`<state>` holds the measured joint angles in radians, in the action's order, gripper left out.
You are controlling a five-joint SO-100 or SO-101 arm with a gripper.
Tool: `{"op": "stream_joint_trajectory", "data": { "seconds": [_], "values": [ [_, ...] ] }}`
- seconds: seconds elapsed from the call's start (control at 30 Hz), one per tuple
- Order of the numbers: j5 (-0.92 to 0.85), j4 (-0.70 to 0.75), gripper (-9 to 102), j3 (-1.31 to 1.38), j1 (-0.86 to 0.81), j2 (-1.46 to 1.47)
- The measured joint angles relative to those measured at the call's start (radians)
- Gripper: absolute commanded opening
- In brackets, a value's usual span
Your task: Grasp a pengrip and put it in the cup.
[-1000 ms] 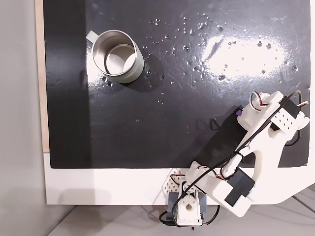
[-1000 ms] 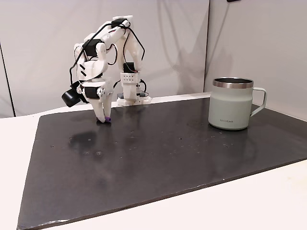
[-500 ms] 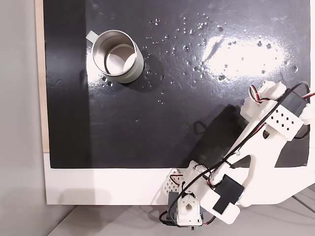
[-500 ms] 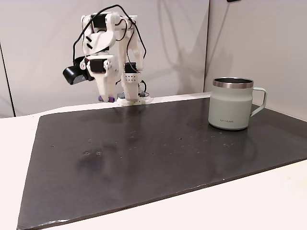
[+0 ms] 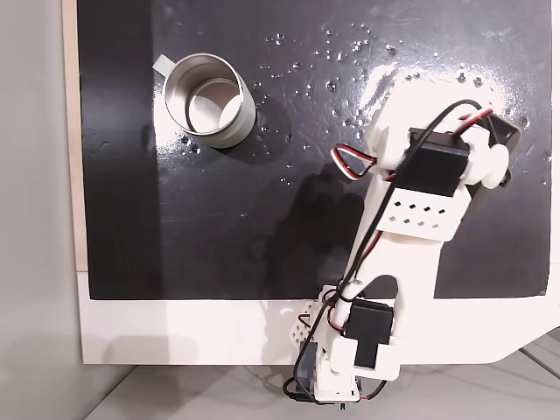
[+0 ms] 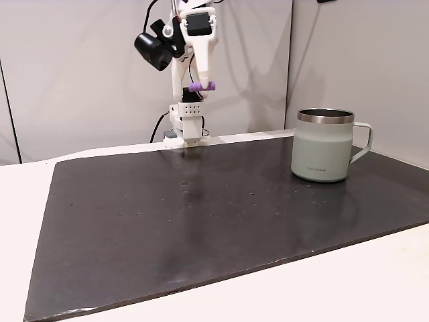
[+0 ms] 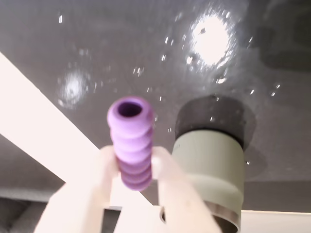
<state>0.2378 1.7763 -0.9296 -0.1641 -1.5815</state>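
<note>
Gripper (image 6: 200, 86) now raised high off mat, clamped on pengrip (image 7: 130, 142); cup (image 6: 323, 145) well aside, transfer underway.

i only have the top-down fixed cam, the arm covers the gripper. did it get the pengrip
Observer: Yes. In the wrist view the gripper is shut on the purple pengrip, pinched at its lower half with the open end sticking out.
Operator: is it up off the mat
Observer: Well up. In the side fixed view the pengrip hangs crosswise between the fingers, high above the black mat.
Operator: how does it sit against the cup
Observer: In that side view the cup stands on the mat far to the right of the gripper, handle pointing right. The pengrip is higher than the cup's rim and not over it yet.
</note>
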Motion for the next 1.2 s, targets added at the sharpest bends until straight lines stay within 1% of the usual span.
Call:
{"op": "stream_joint_trajectory", "data": {
  "seconds": [0.2, 0.7, 0.97, 1.13, 1.2],
  "values": [
    [0.008, 0.0, 0, 0.133, 0.15, 0.066],
    [-0.048, -0.103, 0, 0.497, 0.471, 0.403],
    [-0.08, -0.13, 0, 0.546, 0.627, 0.515],
    [-0.095, -0.13, 0, 0.557, 0.663, 0.546],
    [-0.101, -0.133, 3, 0.56, 0.676, 0.546]
  ]
}}
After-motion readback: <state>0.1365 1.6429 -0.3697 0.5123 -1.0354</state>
